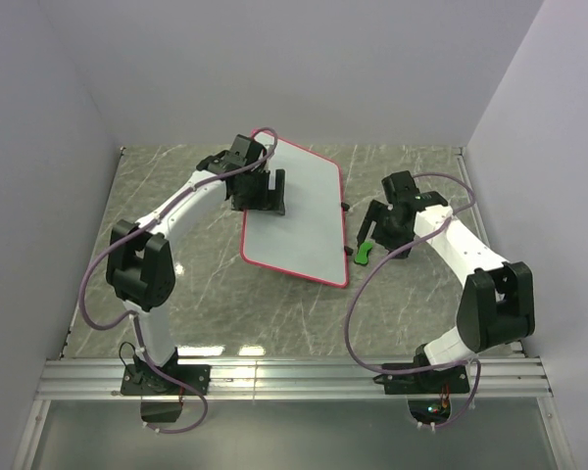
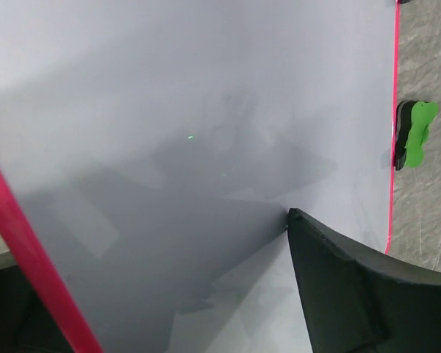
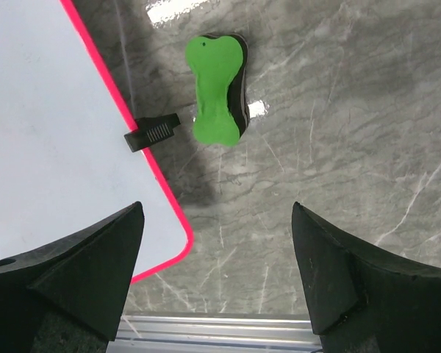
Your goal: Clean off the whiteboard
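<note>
The whiteboard [image 1: 304, 215] is tilted up at its left edge, white with a thin red rim, and its surface shows no marks. My left gripper [image 1: 267, 196] is open and hangs over the board's left edge. In the left wrist view the left gripper [image 2: 143, 235] has the red rim running between its fingers, with the right finger [image 2: 353, 294] above the whiteboard [image 2: 206, 95]. My right gripper [image 1: 380, 235] is open beside the board's right edge, with nothing between its fingers. In the right wrist view the right gripper [image 3: 217, 209] spans the corner of the whiteboard [image 3: 51, 125].
A small green eraser [image 1: 363, 253] lies on the marble table just right of the board, ahead of the right fingers [image 3: 338, 257]. A black tab [image 3: 153, 132] sticks out from the board's rim. An aluminium rail [image 1: 294, 377] runs along the near edge.
</note>
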`<state>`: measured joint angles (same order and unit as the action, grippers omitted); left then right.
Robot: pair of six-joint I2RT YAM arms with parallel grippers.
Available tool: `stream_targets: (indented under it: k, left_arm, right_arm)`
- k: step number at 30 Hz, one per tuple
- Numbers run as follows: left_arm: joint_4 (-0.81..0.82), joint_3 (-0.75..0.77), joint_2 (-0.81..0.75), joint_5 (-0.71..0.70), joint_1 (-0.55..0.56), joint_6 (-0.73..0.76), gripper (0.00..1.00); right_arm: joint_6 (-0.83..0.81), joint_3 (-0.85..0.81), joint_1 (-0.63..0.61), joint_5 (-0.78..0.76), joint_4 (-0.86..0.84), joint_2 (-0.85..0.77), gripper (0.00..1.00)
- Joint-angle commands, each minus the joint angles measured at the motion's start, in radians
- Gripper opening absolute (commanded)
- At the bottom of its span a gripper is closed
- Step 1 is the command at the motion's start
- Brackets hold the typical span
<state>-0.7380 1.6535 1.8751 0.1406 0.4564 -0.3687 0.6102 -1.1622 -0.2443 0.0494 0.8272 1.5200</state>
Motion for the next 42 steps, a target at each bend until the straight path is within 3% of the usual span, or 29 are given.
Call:
stream_targets:
  k: [1, 16, 22, 25, 28, 30, 31, 35, 38, 42]
  left_arm:
    - [-0.061, 0.015, -0.062, -0.067, 0.011, -0.021, 0.93]
    - [-0.207, 0.259, -0.132, -0.222, 0.011, -0.03, 0.99]
    - [-0.209, 0.233, -0.25, -0.318, -0.021, -0.058, 0.99]
    - [-0.157, 0.165, -0.365, -0.439, -0.041, -0.119, 1.0]
    - [-0.036, -0.018, -0.552, -0.575, -0.076, -0.252, 0.99]
    - [0.097, -0.266, -0.712, -0.555, -0.114, -0.315, 0.99]
    - [0.136, -0.267, -0.761, -0.555, -0.122, -0.331, 0.99]
    - [0.268, -0.518, -0.965, -0.644, -0.127, -0.378, 1.0]
    - [0.285, -0.572, -1.001, -0.673, -0.127, -0.378, 0.99]
    - [0.227, -0.546, -0.958, -0.674, -0.128, -0.374, 0.99]
  right_arm:
    - [-0.024, 0.012, -0.004, 0.006, -0.022, -0.05, 0.88]
    - [-0.044, -0.002, -0.003, 0.033, -0.033, -0.101, 0.88]
    - [-0.095, -0.08, -0.004, 0.087, -0.097, -0.28, 0.9]
    - [-0.084, -0.14, -0.012, 0.09, -0.085, -0.357, 0.9]
    - [-0.044, -0.154, -0.01, 0.11, -0.08, -0.47, 0.93]
    - [-0.02, -0.143, -0.01, 0.133, -0.137, -0.57, 0.95]
    - [-0.006, -0.137, -0.01, 0.119, -0.16, -0.599, 0.95]
    - [0.096, -0.062, -0.012, -0.048, -0.227, -0.733, 0.96]
    - [0.04, 0.056, -0.013, -0.048, -0.325, -0.869, 1.0]
    - [0.04, 0.111, -0.013, -0.075, -0.327, -0.966, 1.0]
